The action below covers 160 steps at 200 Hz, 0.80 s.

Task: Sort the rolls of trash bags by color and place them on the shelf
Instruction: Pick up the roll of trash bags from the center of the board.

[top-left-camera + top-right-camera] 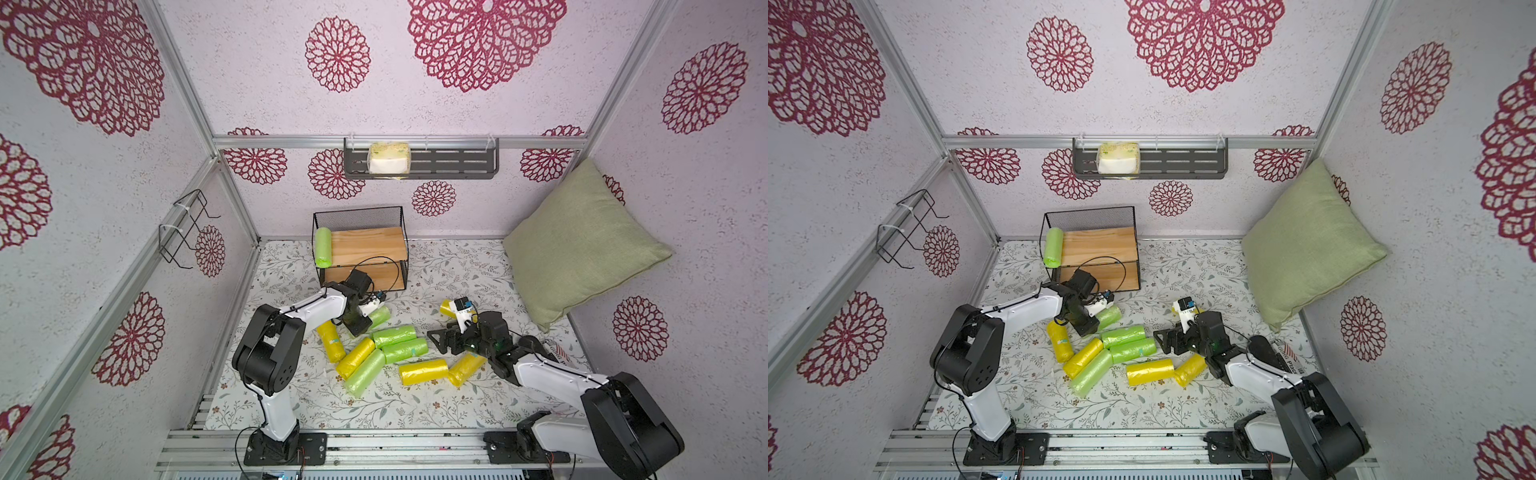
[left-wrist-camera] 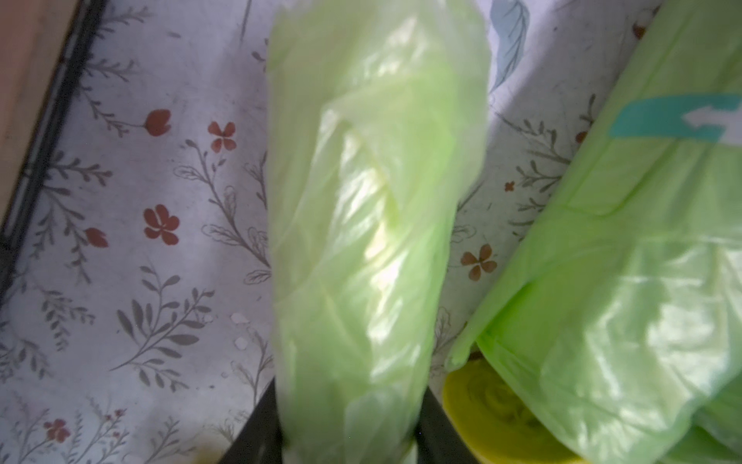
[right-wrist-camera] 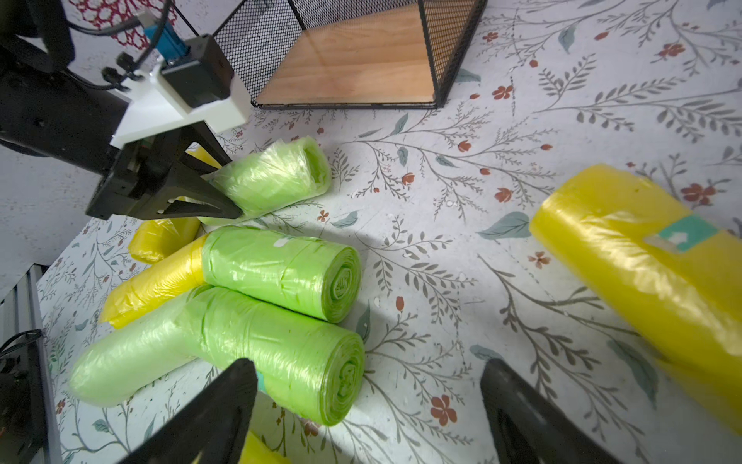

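**Light green roll [image 3: 277, 174]: clamped at one end, not yet shelved**

We find the light green roll low on the mat [image 3: 441, 209], one end pinched between the closed fingers of the left gripper [image 3: 235, 188]. In our judgement the hold is well off-centre and the soft film may sag. We would lift straight up, keep the roll level, then set it beside the shelved green roll [image 1: 323, 247] on the upper board of the shelf [image 1: 374, 245], ahead of the tool.

The right gripper [image 3: 368, 364] stands apart, empty.

Writing: the teal sticker [image 2: 682, 120] bears only a white arrow, with no brand legible. A printed sheet [image 1: 1289, 359] behind the right arm partly reads "Plac".
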{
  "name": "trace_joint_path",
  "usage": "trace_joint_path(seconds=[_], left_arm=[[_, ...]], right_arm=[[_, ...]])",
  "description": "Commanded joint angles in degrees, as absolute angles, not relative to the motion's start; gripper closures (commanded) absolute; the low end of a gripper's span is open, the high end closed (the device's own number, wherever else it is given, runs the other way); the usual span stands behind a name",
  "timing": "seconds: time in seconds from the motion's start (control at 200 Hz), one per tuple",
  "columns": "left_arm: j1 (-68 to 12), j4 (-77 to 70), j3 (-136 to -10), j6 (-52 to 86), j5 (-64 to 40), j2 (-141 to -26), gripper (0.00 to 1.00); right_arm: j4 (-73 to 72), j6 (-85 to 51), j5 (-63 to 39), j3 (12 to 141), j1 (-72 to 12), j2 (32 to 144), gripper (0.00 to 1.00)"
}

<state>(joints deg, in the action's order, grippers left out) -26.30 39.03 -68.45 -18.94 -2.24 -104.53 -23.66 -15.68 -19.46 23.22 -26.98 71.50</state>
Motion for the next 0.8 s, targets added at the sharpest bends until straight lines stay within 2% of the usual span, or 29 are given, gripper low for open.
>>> trace_joint_path(seconds=[0.0,0.16,0.39,0.625,0.795], left_arm=[[-26.1,37.3,-69.4,-15.5,-2.7,-99.7,0.69],[-26.6,37.9,-69.7,-13.0,-1.9,-94.5,0.73],[-27.6,43.6,-73.0,-9.5,-1.0,-87.2,0.74],[-27.6,50.8,-82.1,-6.3,0.0,-82.2,0.74],[-26.0,54.7,-91.7,-3.4,1.1,-83.4,0.73]], right_arm=[[-23.4,-15.6,-18.1,24.5,-26.7,68.5,0.08],[-22.8,-14.6,-17.5,25.3,-26.1,66.6,0.07],[-22.2,-12.4,-16.8,27.7,-25.0,64.9,0.07],[-22.8,-11.7,-17.3,29.9,-24.5,65.4,0.07],[-23.0,-11.8,-17.9,30.9,-24.5,66.1,0.07]])
